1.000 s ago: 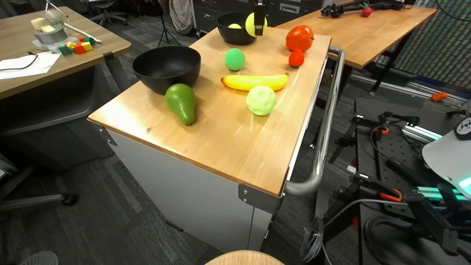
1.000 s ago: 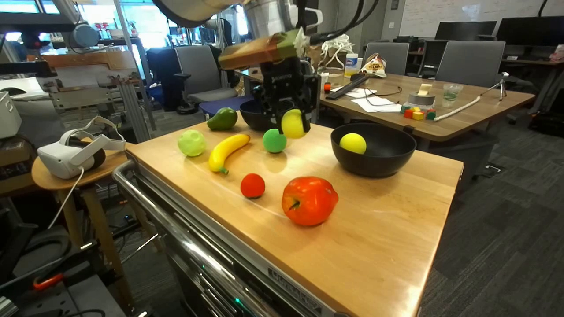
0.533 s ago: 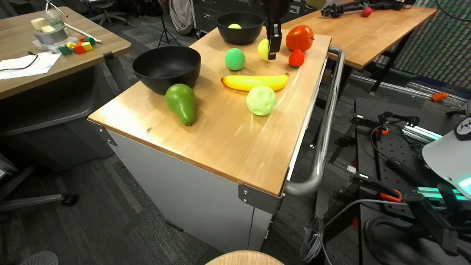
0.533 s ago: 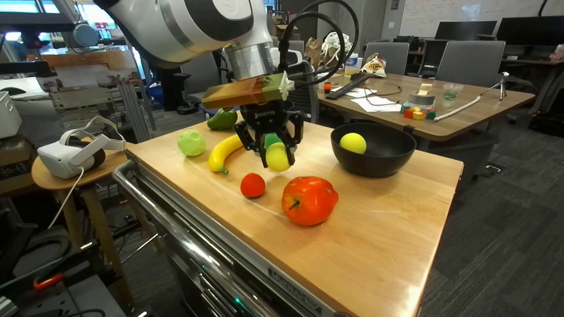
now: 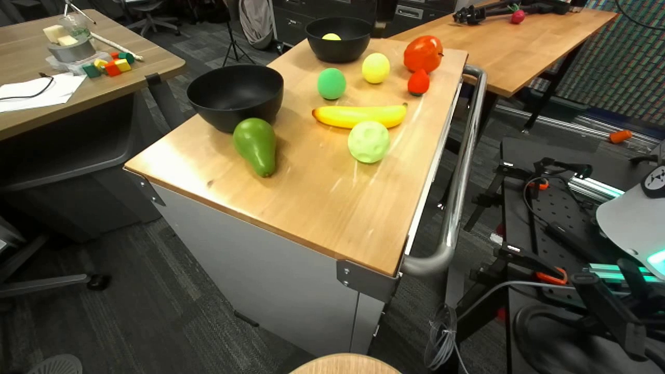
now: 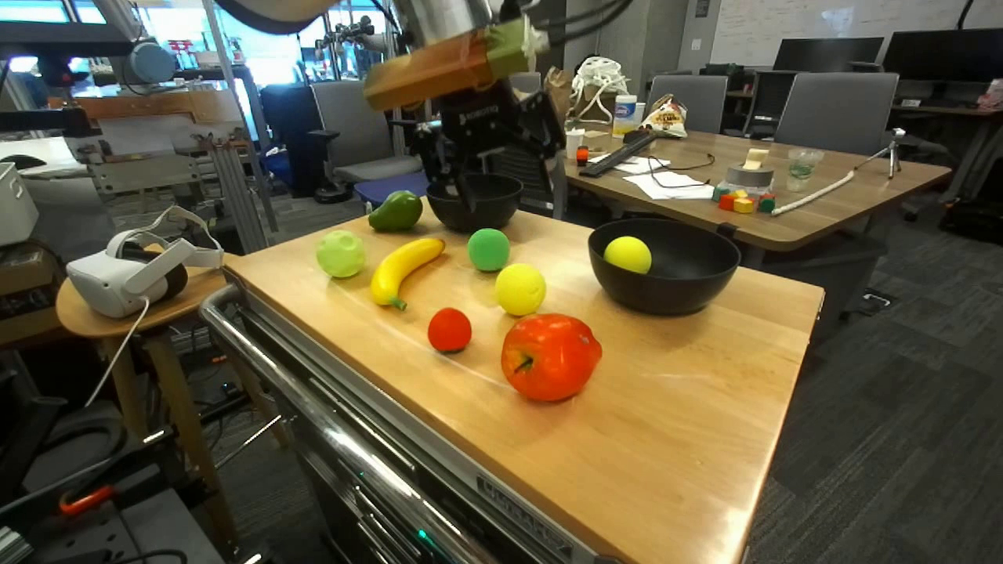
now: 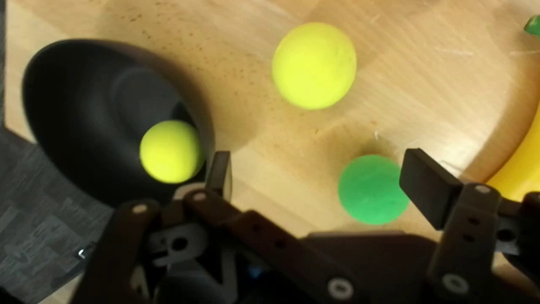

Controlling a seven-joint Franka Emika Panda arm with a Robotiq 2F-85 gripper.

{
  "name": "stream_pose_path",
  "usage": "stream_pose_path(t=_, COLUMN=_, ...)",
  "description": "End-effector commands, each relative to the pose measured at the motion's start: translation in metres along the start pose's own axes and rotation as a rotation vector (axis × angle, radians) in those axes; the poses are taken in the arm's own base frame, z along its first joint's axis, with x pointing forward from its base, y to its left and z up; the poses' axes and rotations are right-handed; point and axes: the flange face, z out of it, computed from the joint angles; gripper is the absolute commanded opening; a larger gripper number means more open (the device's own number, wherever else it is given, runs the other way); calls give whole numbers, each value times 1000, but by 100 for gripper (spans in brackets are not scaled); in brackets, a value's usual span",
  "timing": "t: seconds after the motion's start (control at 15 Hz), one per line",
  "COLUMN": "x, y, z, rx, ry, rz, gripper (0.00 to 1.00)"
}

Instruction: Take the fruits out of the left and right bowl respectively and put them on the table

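In the wrist view, claw [image 7: 319,169] wide, yellow ball [image 7: 169,151] whole inside bowl [image 7: 76,105]; in an exterior view, only its top [image 5: 331,37].

Wooden tabletop [image 6: 689,427]: two black bowls [image 6: 666,291], banana [image 6: 403,271], coloured balls [image 6: 521,290]

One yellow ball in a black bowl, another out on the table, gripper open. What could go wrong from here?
1. The yellow ball in the black bowl lies close to its wall; the open gripper could catch the bowl going in and tip or drag it.
2. The loose yellow ball looks round and unsupported on the table; a bump might roll it into the green ball or large red fruit nearby.
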Motion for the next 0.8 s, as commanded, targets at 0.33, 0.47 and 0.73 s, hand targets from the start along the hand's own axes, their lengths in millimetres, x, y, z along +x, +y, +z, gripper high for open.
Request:
stream_pose_path(t=0.33, x=60, y=104, z=-11, rx=-146, ry=35, rz=71, gripper=100)
stream_pose_path(t=0.47, x=64, y=134, z=13, rx=-142, ry=2, rz=90, gripper=100)
stream_pose_path(t=0.73, x=55, y=135, z=31, rx=-133, ry=-20, rz=96, gripper=100)
